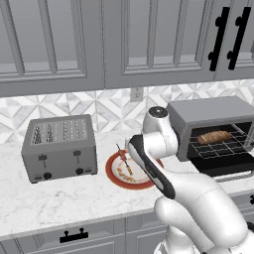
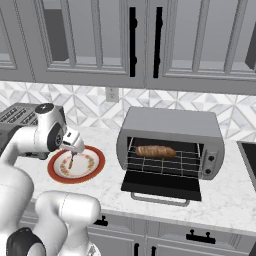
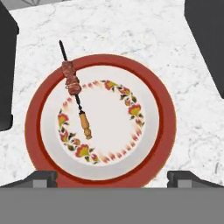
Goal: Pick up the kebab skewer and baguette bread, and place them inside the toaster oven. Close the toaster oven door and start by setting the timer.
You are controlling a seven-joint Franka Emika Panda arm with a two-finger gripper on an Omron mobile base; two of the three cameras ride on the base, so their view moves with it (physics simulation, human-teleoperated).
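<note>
- gripper (image 3: 112, 177) directly above plate (image 3: 159, 113), jaws spread wide
- kebab skewer (image 3: 75, 91) on plate, below and ahead of the fingertips
- baguette bread (image 2: 155, 151) on rack inside toaster oven (image 2: 170, 123), off to gripper's right
- toaster oven door (image 2: 162, 185) folded down
- toaster (image 1: 60, 147) to gripper's left

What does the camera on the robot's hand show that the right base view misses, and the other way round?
Hand view alone: the kebab skewer up close, its meat near one end, wooden handle at the other, and the plate's flower pattern. Right base view alone: the toaster oven with its door down, the baguette bread on its rack, the wall cupboards. Both: skewer on the red-rimmed plate, marble counter.
</note>
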